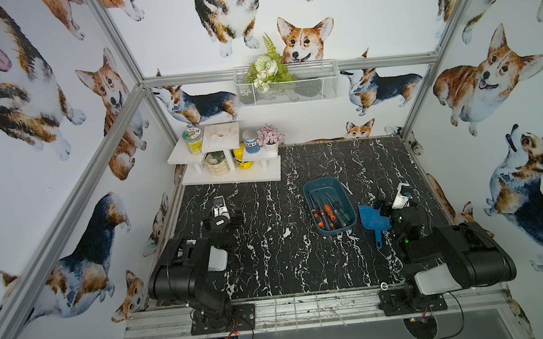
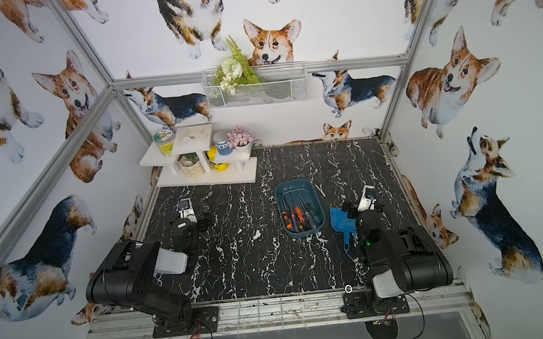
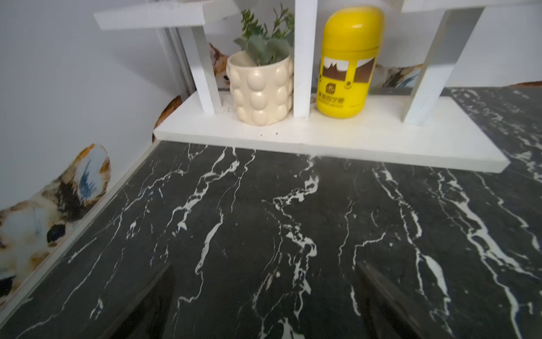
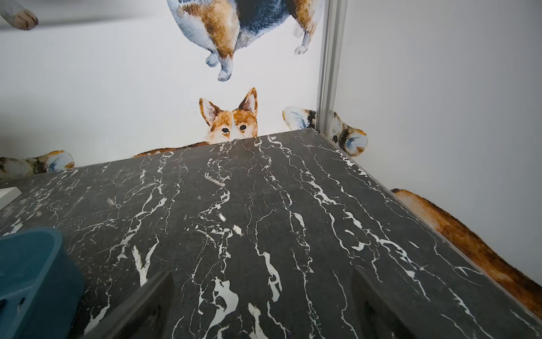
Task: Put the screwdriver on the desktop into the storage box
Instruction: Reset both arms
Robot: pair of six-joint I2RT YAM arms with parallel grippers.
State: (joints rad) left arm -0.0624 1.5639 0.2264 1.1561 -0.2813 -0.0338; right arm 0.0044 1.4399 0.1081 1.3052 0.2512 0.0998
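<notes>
The teal-blue storage box (image 1: pixel 340 230) (image 2: pixel 304 233) stands right of centre on the black veined desktop (image 1: pixel 268 242). Several screwdrivers (image 1: pixel 327 215) (image 2: pixel 299 215) with orange, green and dark handles lie inside it. I see no screwdriver on the bare desktop. My left gripper (image 1: pixel 219 202) (image 3: pixel 264 265) hovers low at the left, facing the white shelf, open and empty. My right gripper (image 1: pixel 402 189) (image 4: pixel 262 271) is to the right of the box, open and empty. A corner of the box (image 4: pixel 35 264) shows beside it in the right wrist view.
A blue dustpan (image 1: pixel 373 220) lies between the box and the right arm. The white tiered shelf (image 1: pixel 231 176) with jars, a cream plant pot (image 3: pixel 261 88) and a yellow bottle (image 3: pixel 346 64) fills the back left corner. A white wire basket (image 1: pixel 290 84) hangs on the back wall.
</notes>
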